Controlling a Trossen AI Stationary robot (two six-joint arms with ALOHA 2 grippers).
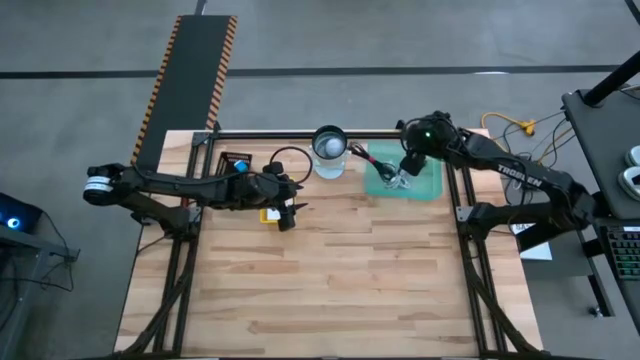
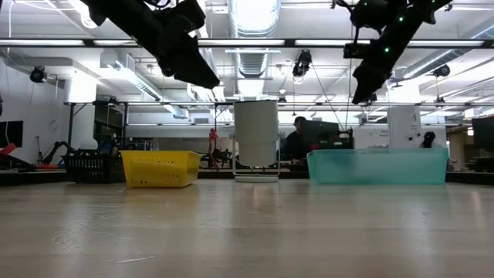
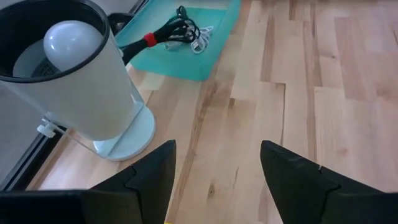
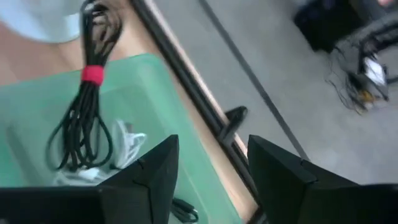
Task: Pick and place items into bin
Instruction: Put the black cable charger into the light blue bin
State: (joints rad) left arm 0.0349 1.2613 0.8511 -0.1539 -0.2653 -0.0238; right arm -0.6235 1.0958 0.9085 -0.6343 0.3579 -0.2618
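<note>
Black cable coil with red tie (image 4: 87, 112) in translucent teal plastic bin (image 1: 425, 186), 1 o'clock: light, floppy; grab at tie. Right gripper (image 4: 208, 180) above, parted, empty. Left gripper (image 3: 217, 180) at 10 o'clock, parted, empty.

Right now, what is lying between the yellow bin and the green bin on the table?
The white cylinder with a white ball inside stands between the yellow bin and the green bin; the low view shows it.
</note>
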